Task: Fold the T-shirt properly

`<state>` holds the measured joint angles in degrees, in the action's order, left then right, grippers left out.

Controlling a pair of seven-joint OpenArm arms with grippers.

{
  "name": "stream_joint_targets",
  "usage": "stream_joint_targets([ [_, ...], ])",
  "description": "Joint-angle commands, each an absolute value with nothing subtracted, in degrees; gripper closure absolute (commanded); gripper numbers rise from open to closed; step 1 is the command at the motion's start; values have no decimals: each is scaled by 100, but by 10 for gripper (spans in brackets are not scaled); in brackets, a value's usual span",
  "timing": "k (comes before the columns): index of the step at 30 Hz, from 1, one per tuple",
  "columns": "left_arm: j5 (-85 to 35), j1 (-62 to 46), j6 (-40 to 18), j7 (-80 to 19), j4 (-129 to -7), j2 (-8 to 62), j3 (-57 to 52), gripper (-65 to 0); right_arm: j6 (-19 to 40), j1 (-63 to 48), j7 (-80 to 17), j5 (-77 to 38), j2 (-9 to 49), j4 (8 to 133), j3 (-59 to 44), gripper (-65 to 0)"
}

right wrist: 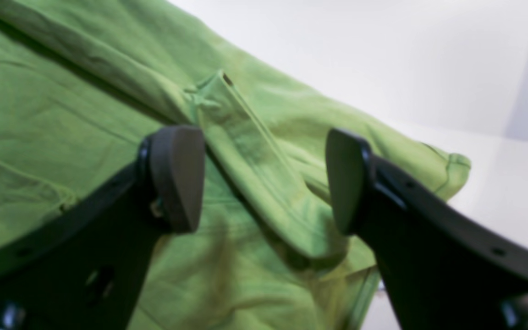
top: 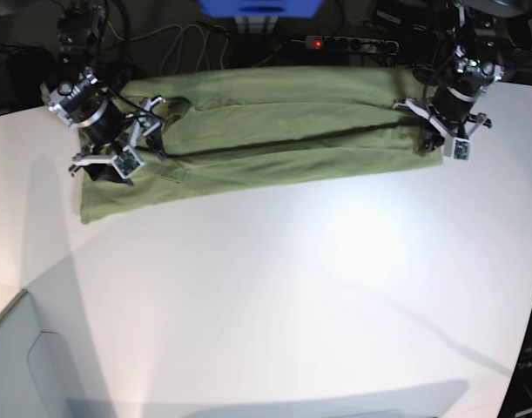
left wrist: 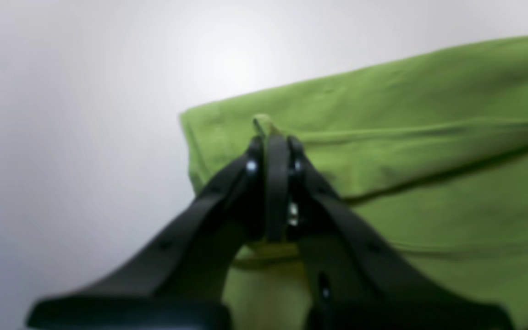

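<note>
Table front: you have a white table whose near part is bare, with a bright glare patch on the right of the base view.

T-shirt: your olive-green T-shirt lies across the far part of the table as a long, narrow band. A dark crease runs along its length, where one layer is folded over another.

T-shirt near edge: the long edge facing you sags lowest at the base view's left end.

Right gripper: your right gripper sits at the base view's left end of the shirt. Its jaws are spread wide. The two dark pads stand either side of a raised ridge of folded cloth, which lies between them. You cannot tell from the blurred right wrist view whether either pad touches the cloth.

Cloth at right gripper: a hemmed fold runs down between the pads, and a rounded hemmed corner lies past the right-hand pad, against the white table.

Left gripper: your left gripper is at the base view's right end. Its jaws are pressed together, pinching a small peak of the T-shirt near that end's edge.

Cloth at left gripper: a long fold line runs away from the pinch toward the left wrist view's right edge.

Far edge: behind the shirt you see a power strip and dark cables.
</note>
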<state>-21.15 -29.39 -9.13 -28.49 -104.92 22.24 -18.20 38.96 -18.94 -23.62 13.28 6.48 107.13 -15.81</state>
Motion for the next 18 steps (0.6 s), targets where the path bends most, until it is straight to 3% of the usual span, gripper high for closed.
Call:
stream_joint_targets([
  [1,-2141,-2976,-910,-2712,-10686,2299,-1851,0,4000,-1851,-2229,1262,690,10800,-1587,-396],
  [14,-2132,-3037,-910,-2756,-10782,2334,-1859,0,4000,-1842,-2229,1262,690,10800,-1587,-396],
  [16,-2132,-3037,-910,-2756,-10782,2325,-1859,-38,4000,-1842,-2229,1262,690,10800,-1587,-396],
  [18,-2132,-3099,-910,-2756,-10782,2325,-1859,-125,4000,-1842,-2229,1262,690,10800,-1587,-396],
])
